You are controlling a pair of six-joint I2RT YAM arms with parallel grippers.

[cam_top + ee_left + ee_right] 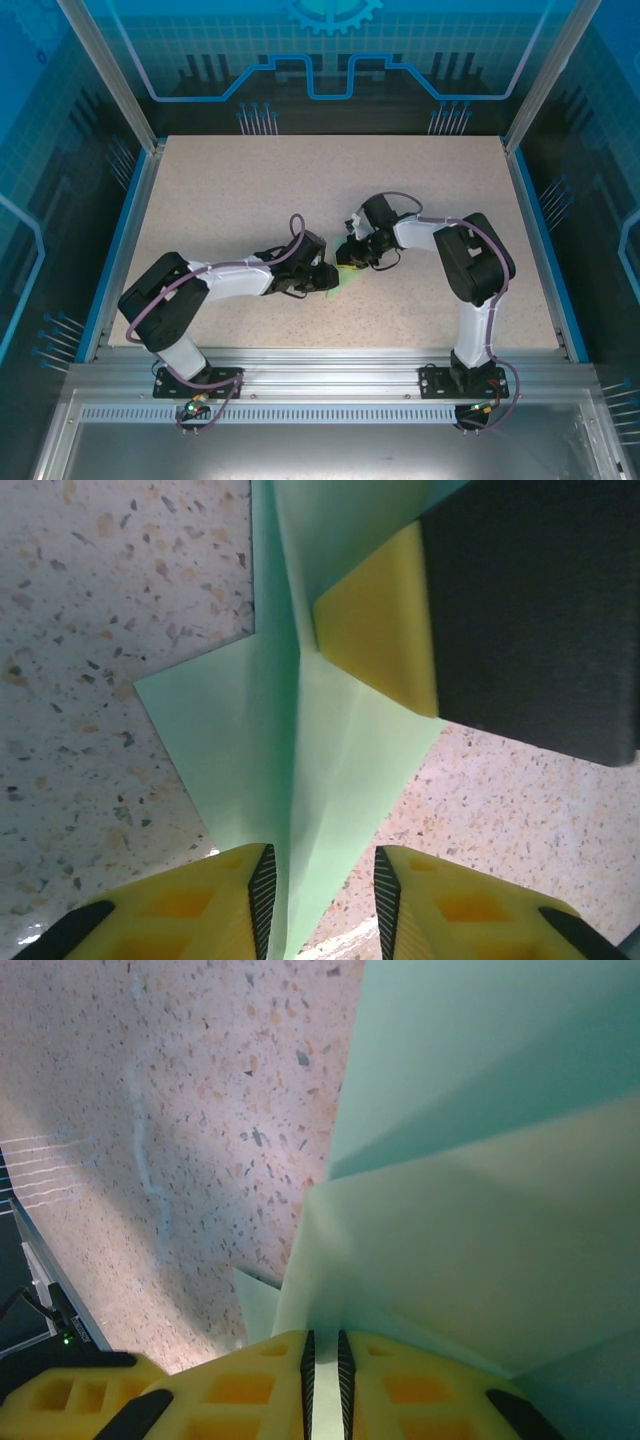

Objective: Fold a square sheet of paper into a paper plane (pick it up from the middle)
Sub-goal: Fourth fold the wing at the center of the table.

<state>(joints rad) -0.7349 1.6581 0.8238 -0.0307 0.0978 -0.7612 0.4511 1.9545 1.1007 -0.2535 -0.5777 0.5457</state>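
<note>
Top external view first: locate the plane point(347, 284) near the middle of the desk point(250, 190), lying between the left hand point(325, 281) and the right hand point(352, 258), with both tips close over it.

Check the left wrist view. Read the left hand point(322, 868) as spread: pads point(264, 885) standing either side of the raised centre crease, with a clear gap on one side (contact on the other too close to call). Treat as no grip. Note the plane point(240, 730) as a pale green kite shape, wings spread low over the desk, and a yellow finger point(375, 620) of the right hand set against the far end of the crease.

Check the right wrist view. Read the right hand point(322, 1355) as pressed together, pinching a thin fold of the plane point(480, 1220) between its pads. Count this as the sole hold.

Hazards, judged from this state:
- Tearing or stray creasing: caused by pulling or lifting thin paper on one narrow pinch.
- Pivoting about the pinch: caused by any sideways move without a second hold; expect lost alignment for the next fold.
- Crushing the crease off-line: caused by closing the left hand without centring on the ridge.
- Springing open of the folds: caused by release before pressing flat.
- Finger collision: caused by the tight spacing of the two hands.
</note>
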